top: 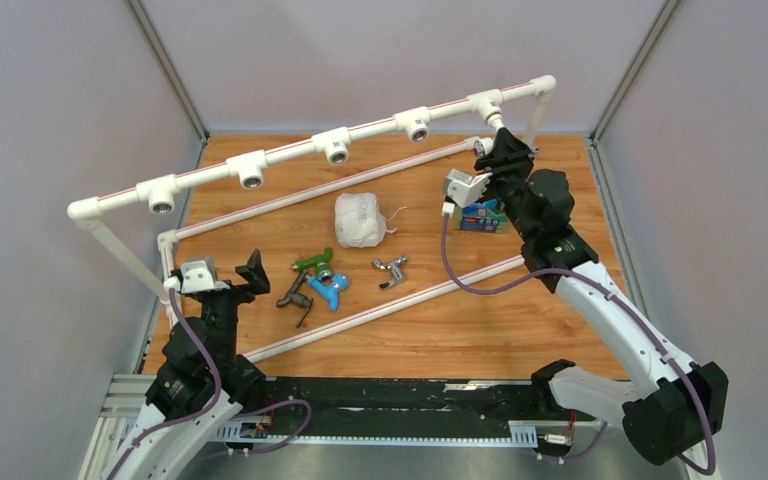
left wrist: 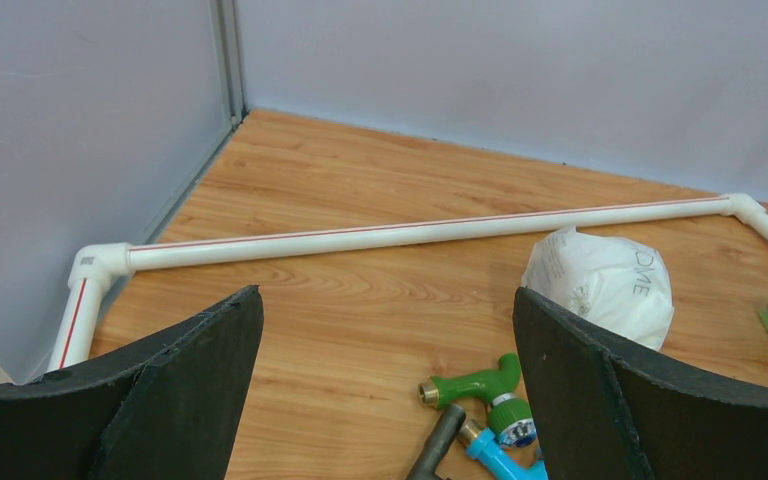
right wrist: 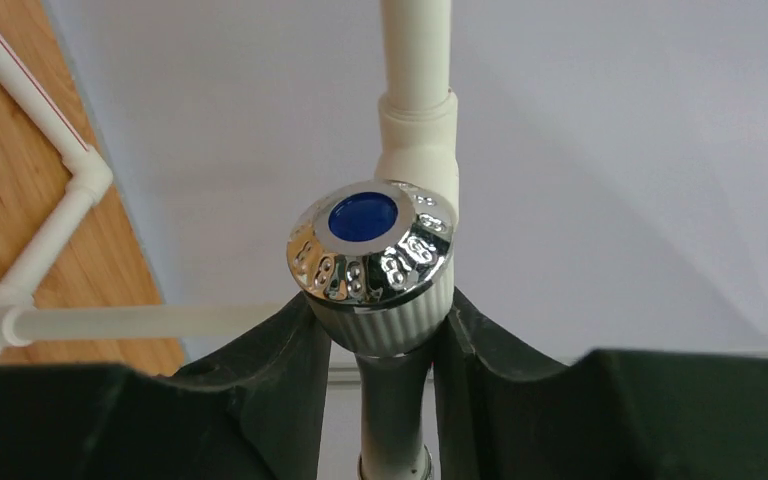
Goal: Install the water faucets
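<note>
**While your left hand hangs open, your right grips the white faucet at the far rail**

Where the arms are bolted, nearest you, your left hand (left wrist: 385, 305) is held well above the left side of the worktop (top: 440, 330). Its fingers are spread wide with nothing between them. Just beyond it, three faucets lie in a tight cluster: the dark grey faucet (top: 295, 297), the blue faucet (top: 328, 288) close on its right, and the green faucet (top: 312, 262) behind both. The chrome faucet (top: 390, 270) lies on its own to their right.

Farther back sits a white bag (top: 360, 220). To its right is a blue-green box (top: 482, 215), partly hidden by your right arm.

At the far right, your right hand (right wrist: 380, 320) is raised to the end tee (top: 485, 103) of the upper pipe rail (top: 290, 158). Its fingers are closed on the ribbed handle of the white faucet (right wrist: 372, 245), whose chrome cap with a blue dot faces the wrist camera. The faucet sits just in front of the white fitting; you cannot tell whether it is threaded in.
</note>
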Robot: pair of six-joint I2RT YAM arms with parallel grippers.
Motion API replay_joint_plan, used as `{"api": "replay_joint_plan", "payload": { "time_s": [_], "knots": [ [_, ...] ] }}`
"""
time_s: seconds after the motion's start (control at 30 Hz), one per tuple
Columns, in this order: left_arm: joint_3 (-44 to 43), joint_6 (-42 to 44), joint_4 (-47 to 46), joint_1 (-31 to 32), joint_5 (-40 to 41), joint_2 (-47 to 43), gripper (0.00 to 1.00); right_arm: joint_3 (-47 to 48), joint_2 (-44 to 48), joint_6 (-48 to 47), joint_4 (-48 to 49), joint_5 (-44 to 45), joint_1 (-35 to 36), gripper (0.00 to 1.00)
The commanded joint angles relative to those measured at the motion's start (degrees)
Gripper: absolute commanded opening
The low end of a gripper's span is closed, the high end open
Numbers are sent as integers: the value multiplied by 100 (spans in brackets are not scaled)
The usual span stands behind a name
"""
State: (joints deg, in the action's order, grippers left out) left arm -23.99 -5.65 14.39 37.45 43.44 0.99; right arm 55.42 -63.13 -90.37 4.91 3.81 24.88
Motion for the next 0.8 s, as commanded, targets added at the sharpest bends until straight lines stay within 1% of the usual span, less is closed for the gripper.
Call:
{"api": "replay_joint_plan", "payload": {
  "time_s": [0.0, 0.03, 0.07, 0.13, 0.2, 0.27, 0.33, 0.43, 0.47, 0.53, 0.6, 0.67, 0.7, 0.73, 0.77],
  "knots": [
    [-124, 38, -33, -36, 24, -47, 100, 355, -15, 2685, 501, -494, -10, 32],
    [-124, 38, -33, -36, 15, -47, 100, 408, -23, 3274, 598, -600, -10, 24],
    [-124, 29, -33, -28, 15, -47, 100, 487, -32, 3967, 686, -671, -1, 17],
    [-124, 29, -33, -36, 7, -47, 100, 540, -76, 5530, 1002, -672, -19, 12],
    [-132, 29, -33, -28, 7, -47, 100, 436, -59, 7130, 1545, -550, -19, 0],
    [-124, 20, -16, -27, 7, -47, 100, 129, -6, 9263, 2257, 230, -19, 0],
    [-132, 11, -15, -36, 6, -47, 100, -13, 47, 11153, 2418, 925, -36, 0],
    [-124, 11, -24, -36, -11, -47, 100, -127, 38, 13730, 2165, 1621, -63, 0],
    [-132, 11, -24, -27, -20, -47, 100, -206, 47, 14766, 2033, 1814, -80, 0],
    [-141, 11, -15, -27, -29, -47, 100, -434, 64, 16289, 1883, 2043, -80, 0],
    [-141, 3, 2, -27, -20, -47, 100, -645, 64, 17146, 1969, 2149, -72, 0],
    [-133, 3, 2, -27, -20, -38, 100, -795, 73, 17446, 2110, 2255, -80, 0],
    [-132, 3, -7, -27, -20, -47, 100, -857, 82, 17491, 2198, 2290, -80, 2],
    [-132, 3, -7, -27, -20, -47, 100, -962, 125, 17448, 2338, 2308, -80, 10],
    [-132, 3, -15, -36, -20, -47, 100, -1067, 161, 17309, 2531, 2325, -89, 15]
  ]
}}
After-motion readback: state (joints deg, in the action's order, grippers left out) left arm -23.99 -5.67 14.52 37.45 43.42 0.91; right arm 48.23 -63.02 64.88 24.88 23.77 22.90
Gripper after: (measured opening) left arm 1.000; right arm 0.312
